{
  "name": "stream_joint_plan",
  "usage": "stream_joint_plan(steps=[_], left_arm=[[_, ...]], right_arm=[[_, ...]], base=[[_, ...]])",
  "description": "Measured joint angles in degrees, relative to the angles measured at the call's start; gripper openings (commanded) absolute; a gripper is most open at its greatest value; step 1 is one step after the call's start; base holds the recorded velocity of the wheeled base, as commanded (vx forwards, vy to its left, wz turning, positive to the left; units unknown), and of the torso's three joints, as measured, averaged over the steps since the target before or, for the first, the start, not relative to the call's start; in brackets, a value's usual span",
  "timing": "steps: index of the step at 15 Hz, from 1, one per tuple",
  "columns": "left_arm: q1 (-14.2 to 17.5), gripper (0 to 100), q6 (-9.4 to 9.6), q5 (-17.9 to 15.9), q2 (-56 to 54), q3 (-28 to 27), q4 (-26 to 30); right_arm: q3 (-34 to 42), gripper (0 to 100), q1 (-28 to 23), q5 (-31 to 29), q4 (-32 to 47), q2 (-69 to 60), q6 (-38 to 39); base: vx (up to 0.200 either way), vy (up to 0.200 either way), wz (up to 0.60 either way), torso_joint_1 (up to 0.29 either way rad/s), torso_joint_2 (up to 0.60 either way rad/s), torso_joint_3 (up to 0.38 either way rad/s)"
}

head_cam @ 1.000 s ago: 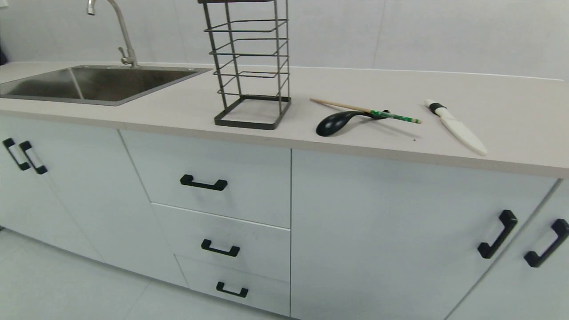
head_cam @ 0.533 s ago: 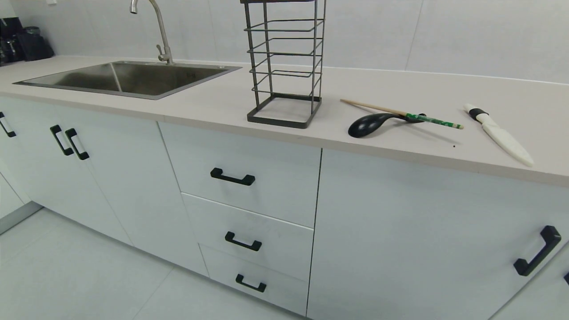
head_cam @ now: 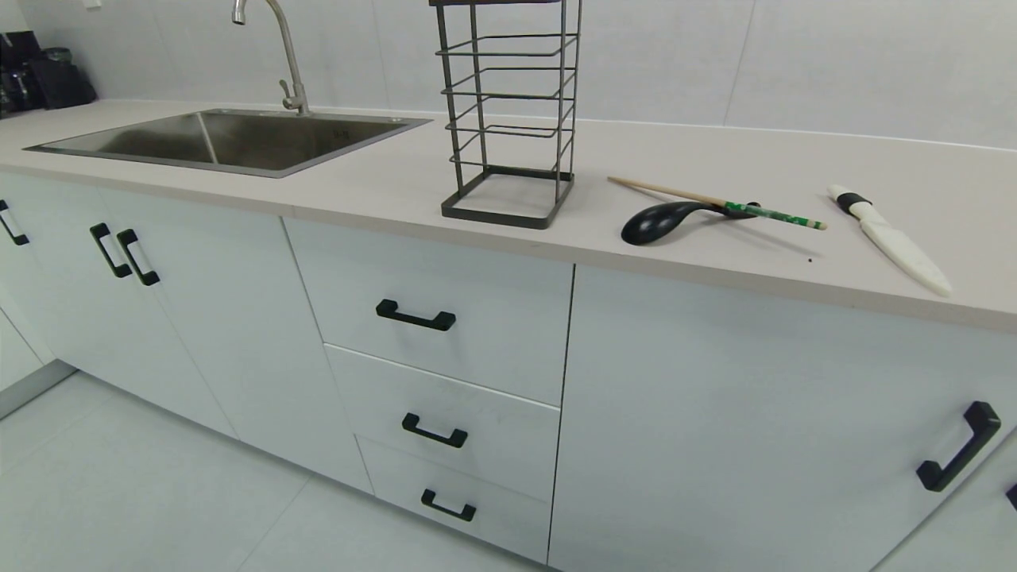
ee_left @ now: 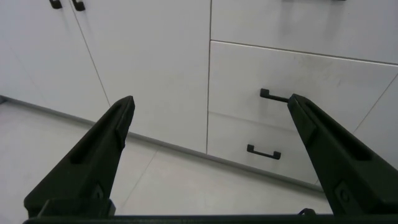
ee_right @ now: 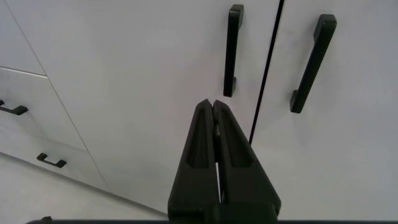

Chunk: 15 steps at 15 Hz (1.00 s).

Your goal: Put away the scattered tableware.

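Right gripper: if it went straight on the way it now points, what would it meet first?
Most likely the white cabinet door: the right gripper, jaws shut, points at its flat front close to one end of a black door handle. Depth is unclear, so it might catch that handle end instead.

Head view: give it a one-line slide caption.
Black spoon, chopstick and white knife lie scattered on the countertop beside a wire rack.

Head cam sits high and a bit back, looking down at the counter [head_cam: 381, 187] across the upper half of the frame, with the drawers [head_cam: 445, 397] below it. Left wrist cam hangs low, facing those same drawers [ee_left: 298, 68] and the floor [ee_left: 174, 186]. Right wrist cam is close up on two door handles [ee_right: 234, 50].
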State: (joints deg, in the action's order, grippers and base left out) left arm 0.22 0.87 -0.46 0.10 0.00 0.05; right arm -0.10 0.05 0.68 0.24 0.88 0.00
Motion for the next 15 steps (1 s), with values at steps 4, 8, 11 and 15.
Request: stream_joint_plan(steps=[4,8,11,15], left_arm=[[0.0,100,1.76,-0.5,0.0,0.0,-0.3],[0.0,100,1.65,-0.4,0.0,0.0,-0.4],[0.2,100,1.43,-1.6,0.2,-1.6,-4.1],[3.0,100,-0.33,-8.2,4.9,-15.2,-6.7]], right_arm=[[0.0,0,0.0,0.0,0.0,0.0,0.0],[0.0,0,0.0,0.0,0.0,0.0,0.0],[0.0,0,0.0,0.0,0.0,0.0,0.0],[0.0,0,0.0,0.0,0.0,0.0,0.0]], base=[[0.0,0.0,0.0,0.0,0.0,0.0],[0.0,0.0,0.0,0.0,0.0,0.0],[0.0,0.0,0.0,0.0,0.0,0.0],[0.0,0.0,0.0,0.0,0.0,0.0]])
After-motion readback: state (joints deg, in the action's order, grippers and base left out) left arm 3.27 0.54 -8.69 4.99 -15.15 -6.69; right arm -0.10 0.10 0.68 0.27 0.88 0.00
